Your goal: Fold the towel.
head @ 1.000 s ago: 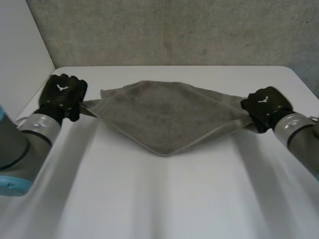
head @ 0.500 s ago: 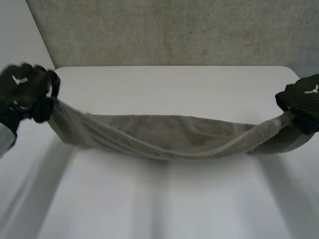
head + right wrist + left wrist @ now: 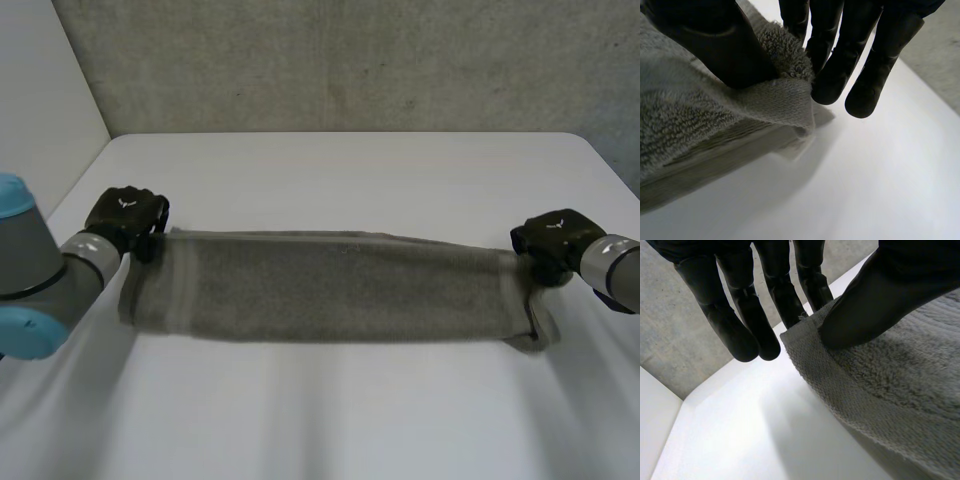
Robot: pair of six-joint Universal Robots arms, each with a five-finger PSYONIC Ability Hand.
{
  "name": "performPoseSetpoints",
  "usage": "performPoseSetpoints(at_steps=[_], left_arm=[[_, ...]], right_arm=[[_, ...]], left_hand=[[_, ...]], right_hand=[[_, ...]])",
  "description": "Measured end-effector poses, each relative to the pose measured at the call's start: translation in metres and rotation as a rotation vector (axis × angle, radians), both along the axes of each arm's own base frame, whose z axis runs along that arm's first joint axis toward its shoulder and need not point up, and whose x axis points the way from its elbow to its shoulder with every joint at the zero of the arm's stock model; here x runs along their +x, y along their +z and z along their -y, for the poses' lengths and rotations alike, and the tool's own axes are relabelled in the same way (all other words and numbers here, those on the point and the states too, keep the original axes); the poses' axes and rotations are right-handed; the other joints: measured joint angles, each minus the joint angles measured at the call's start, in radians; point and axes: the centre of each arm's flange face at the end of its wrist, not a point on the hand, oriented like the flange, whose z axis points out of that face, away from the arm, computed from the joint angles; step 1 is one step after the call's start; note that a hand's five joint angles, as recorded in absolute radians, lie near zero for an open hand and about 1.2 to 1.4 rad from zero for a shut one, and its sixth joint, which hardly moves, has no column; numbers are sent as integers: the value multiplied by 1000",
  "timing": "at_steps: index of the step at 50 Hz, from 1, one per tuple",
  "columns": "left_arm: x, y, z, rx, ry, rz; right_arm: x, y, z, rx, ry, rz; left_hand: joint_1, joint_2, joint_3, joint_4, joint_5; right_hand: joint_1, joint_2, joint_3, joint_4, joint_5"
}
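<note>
Robot hand left (image 3: 127, 213), right (image 3: 548, 238), pinching towel (image 3: 330, 290) corners

Nubby terry towel (image 3: 330, 290), smooth table (image 3: 330, 420)

White table (image 3: 340, 420), grey towel (image 3: 330, 290) lying across it, stretched out as a long strip
</note>
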Motion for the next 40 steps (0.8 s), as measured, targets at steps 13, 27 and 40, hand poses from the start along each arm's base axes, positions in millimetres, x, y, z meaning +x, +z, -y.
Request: performPoseSetpoints(at_steps=[13,27,40], left_arm=[[-26,-21,33,-64,18,10],[-45,-25,31,-119,-10,9],[-36,6,27,-194,71,69]], right_arm=[[22,-1,25,-217,-54,74],[24,-19,30,-226,-115,-29],[21,10,24,-282,-90,-61]], left_hand=[[0,0,0,0,0],[-797,-805,-842,-851,-810],[-1181,-1227,-1265,-1226,-1254]], right_hand=[[0,0,0,0,0],[-877,-882,-480,-869,-903],[-1106,-1081,-480,-1083,-1095]])
